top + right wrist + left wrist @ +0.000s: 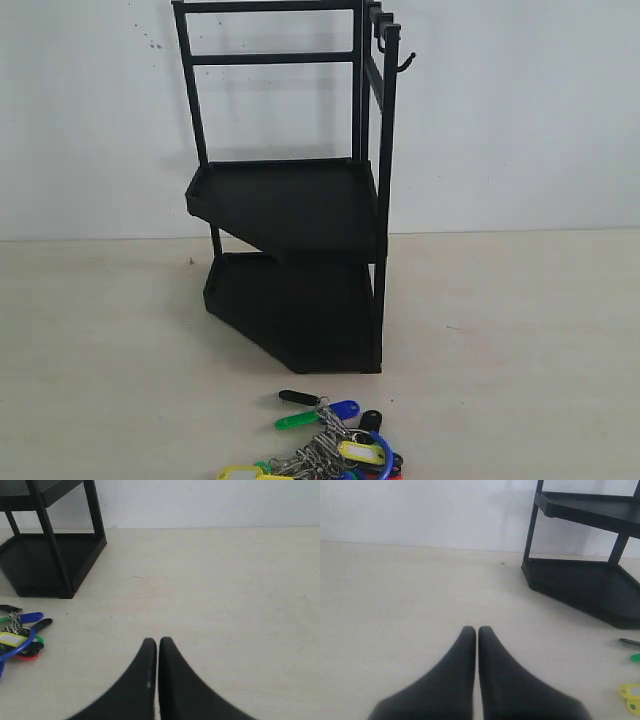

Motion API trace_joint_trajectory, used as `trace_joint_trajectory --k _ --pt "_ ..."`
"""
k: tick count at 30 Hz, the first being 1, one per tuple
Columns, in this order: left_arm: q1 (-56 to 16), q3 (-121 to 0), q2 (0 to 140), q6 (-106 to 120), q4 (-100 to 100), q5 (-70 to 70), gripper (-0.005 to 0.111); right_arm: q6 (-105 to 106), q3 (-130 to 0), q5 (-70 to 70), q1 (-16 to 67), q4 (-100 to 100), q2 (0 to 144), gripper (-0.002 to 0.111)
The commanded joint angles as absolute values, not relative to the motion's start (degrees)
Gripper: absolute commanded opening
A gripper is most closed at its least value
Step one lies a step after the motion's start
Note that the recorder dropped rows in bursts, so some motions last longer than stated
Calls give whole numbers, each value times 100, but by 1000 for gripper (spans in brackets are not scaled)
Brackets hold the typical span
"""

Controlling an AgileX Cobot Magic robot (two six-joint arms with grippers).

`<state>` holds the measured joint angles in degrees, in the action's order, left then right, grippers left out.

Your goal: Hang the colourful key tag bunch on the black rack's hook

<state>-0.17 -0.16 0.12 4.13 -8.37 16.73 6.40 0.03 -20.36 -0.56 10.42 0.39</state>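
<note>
Key tag bunch (335, 447), one, near one black rack (290, 200); left gripper (477, 629) and right gripper (157, 640) both clenched, empty.

The key tag bunch (335, 440) runs off the bottom edge of the outside view, so its lower part is cut away. The left wrist view catches only a few tags at its edge, and the right wrist view cuts the bunch too. Both wrist views show only the low part of the rack (290, 200). Its hook (405, 62) is too small to see well.
</note>
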Motion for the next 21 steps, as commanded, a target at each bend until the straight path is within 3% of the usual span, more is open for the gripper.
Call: trace_joint_trajectory --k 1,14,21 --pt "-4 0 0 433 -809 1628 4 651 0 -2030 -83 992 5 1" --pt "-4 0 0 433 -809 1628 4 651 0 -1694 -83 992 5 1" --pt "-4 0 0 433 -809 1628 4 651 0 -88 -83 1005 5 1"
